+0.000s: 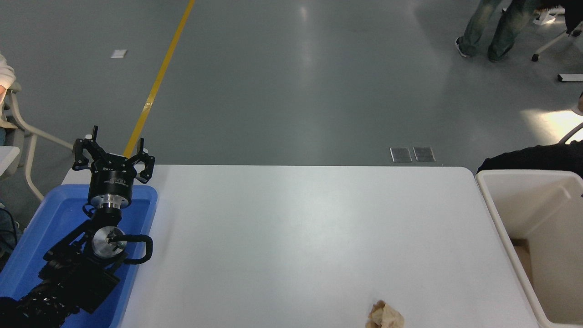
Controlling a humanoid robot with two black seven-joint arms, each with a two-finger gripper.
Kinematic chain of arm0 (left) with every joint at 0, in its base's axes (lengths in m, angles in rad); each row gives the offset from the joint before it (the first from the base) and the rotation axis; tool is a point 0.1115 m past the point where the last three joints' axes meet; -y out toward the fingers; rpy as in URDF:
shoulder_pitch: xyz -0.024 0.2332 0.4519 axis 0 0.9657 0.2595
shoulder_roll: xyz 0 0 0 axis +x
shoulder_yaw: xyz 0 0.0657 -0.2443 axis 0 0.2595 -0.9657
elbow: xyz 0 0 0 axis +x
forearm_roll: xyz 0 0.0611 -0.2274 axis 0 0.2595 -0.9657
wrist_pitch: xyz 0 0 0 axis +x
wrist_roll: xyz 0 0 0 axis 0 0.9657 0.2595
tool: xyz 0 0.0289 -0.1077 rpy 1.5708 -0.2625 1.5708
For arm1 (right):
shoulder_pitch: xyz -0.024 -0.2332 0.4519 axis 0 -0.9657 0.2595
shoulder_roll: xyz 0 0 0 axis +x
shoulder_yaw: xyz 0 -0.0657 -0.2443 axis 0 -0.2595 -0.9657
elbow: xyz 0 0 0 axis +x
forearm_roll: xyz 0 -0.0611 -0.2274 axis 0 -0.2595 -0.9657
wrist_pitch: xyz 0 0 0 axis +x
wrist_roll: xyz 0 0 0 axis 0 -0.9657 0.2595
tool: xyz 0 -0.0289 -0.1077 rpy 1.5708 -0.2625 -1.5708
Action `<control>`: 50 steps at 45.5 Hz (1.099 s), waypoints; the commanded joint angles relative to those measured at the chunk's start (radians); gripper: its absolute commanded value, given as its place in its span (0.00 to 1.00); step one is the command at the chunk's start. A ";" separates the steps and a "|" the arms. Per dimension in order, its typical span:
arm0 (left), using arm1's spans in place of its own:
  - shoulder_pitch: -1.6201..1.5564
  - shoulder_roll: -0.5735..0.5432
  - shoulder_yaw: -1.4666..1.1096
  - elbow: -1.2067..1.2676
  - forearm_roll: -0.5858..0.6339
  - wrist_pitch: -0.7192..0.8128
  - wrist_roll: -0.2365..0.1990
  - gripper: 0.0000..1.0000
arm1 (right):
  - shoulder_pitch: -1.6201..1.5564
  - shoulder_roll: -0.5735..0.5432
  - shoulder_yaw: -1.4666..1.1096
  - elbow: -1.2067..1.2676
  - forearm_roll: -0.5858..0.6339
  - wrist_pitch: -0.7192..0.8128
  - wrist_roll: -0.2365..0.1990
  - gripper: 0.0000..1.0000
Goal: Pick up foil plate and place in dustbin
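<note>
The tabletop (296, 237) is seen as a broad white surface, bare across its middle. At its right end the dustbin (496, 214) is set, cream-white with deep smooth walls, its rim touching or just beside the table edge; which, cannot be told. At the left end a shallow blue tray (59, 200) is placed, and over it the left gripper (114, 152) is parked, its fingers spread apart and clamped on nothing. The right arm is not seen anywhere. A small crumpled brown paper wad (385, 315) is left at the near edge of the tabletop.

The foil plate is not visible: none is found on the tabletop, and none shows in the part of the dustbin that can be seen. It may lie deeper in the bin or beyond the picture's right edge, so its long axis and the way it points cannot be stated.

As a judgement, the main risk is that the drop is taken as done when it is unconfirmed; a light foil tray could catch on the bin wall or rim. The paper wad could also be mistaken for remaining work.
</note>
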 commanded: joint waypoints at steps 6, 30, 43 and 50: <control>0.000 0.000 0.000 0.000 0.000 0.000 0.000 0.99 | 0.572 0.013 -0.140 0.488 -0.111 0.396 -0.010 1.00; 0.000 0.000 -0.001 0.000 -0.003 0.000 0.000 0.99 | 0.878 0.381 -0.336 0.735 0.214 0.511 -0.010 1.00; 0.000 0.000 -0.001 0.000 -0.003 0.000 -0.002 0.99 | 0.938 0.584 -0.333 0.735 0.392 0.528 -0.010 1.00; 0.000 0.000 -0.001 0.000 -0.004 0.000 -0.002 0.99 | 0.952 0.602 -0.333 0.735 0.420 0.540 -0.010 1.00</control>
